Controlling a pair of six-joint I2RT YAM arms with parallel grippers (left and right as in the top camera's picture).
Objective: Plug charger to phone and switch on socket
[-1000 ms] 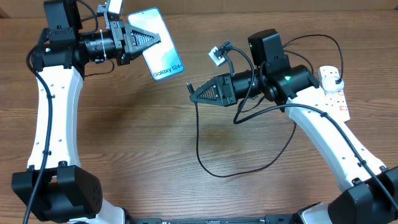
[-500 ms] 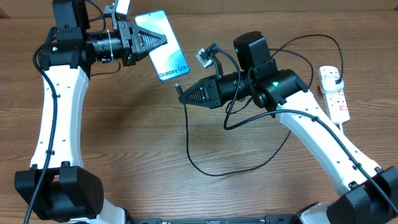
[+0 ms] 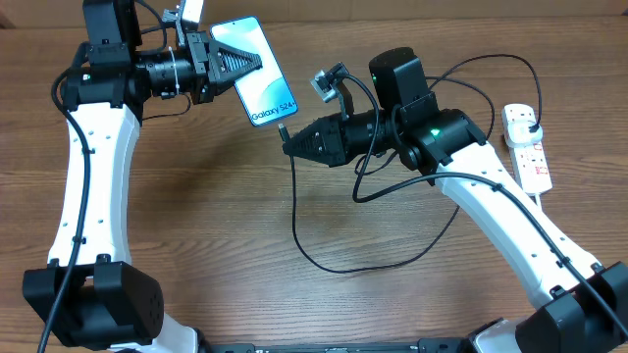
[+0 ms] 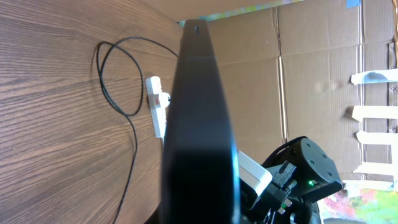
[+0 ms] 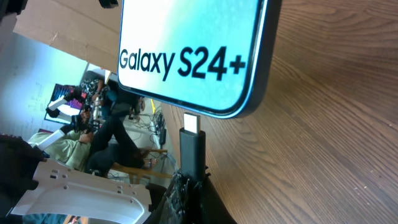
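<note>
My left gripper [image 3: 240, 61] is shut on the phone [image 3: 265, 86] and holds it above the table, its blue-and-white "Galaxy S24+" screen up. In the left wrist view the phone [image 4: 199, 124] shows edge-on and dark. My right gripper [image 3: 297, 144] is shut on the charger connector [image 3: 284, 131]. In the right wrist view the connector tip [image 5: 193, 124] sits just below the phone's bottom edge [image 5: 186, 56], with a small gap. The black charger cable [image 3: 324, 260] loops over the table. The white socket [image 3: 527, 152] lies at the right edge, a white plug in it.
The cable loop lies on the wooden table [image 3: 216, 245] between the arms. The socket's thick white cord runs off at the far right. Cardboard walls [image 4: 311, 74] stand behind the table.
One second ago both arms shifted, the phone right and the connector left toward it. In the last half second the right gripper lifted the connector slightly closer to the phone's bottom edge.
</note>
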